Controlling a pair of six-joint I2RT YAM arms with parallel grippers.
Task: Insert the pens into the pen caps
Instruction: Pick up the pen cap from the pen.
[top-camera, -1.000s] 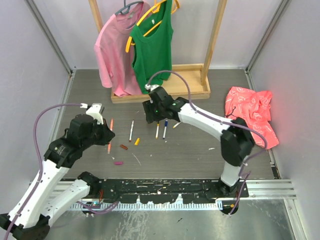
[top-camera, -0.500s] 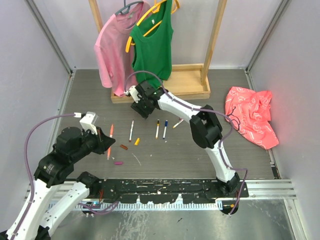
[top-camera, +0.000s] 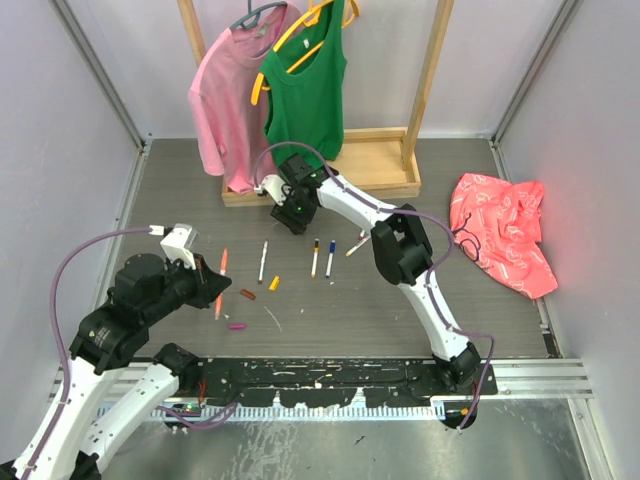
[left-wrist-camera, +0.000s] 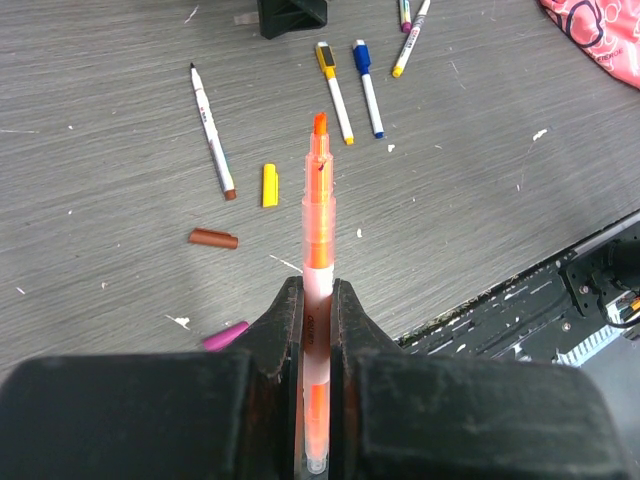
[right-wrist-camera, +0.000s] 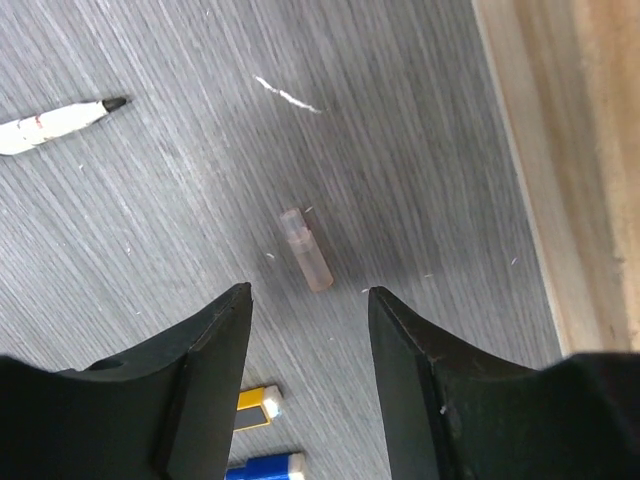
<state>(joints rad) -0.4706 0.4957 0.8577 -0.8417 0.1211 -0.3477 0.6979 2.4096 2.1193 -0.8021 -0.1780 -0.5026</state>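
Left gripper (left-wrist-camera: 317, 300): jaws clamped on the orange-barrelled, orange-tipped marker pen (left-wrist-camera: 319, 215) at lower centre of the left wrist view, tip pointing up-frame.

Right gripper (right-wrist-camera: 308, 292): jaws parted, holding nothing, above a small translucent pinkish plastic cap (right-wrist-camera: 306, 262) lying mid-frame on the grey wood-grain table (right-wrist-camera: 150, 200).

A short brown cap (left-wrist-camera: 213, 238) and a yellow cap (left-wrist-camera: 269, 185) lie left of the held pen.

White arm links (top-camera: 345, 205); black joints (top-camera: 400, 255); looping purple cables (top-camera: 70, 263).

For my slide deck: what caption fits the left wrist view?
Left tool clamps an uncapped orange pen above a yellow cap, brown cap and magenta cap on the grey table.
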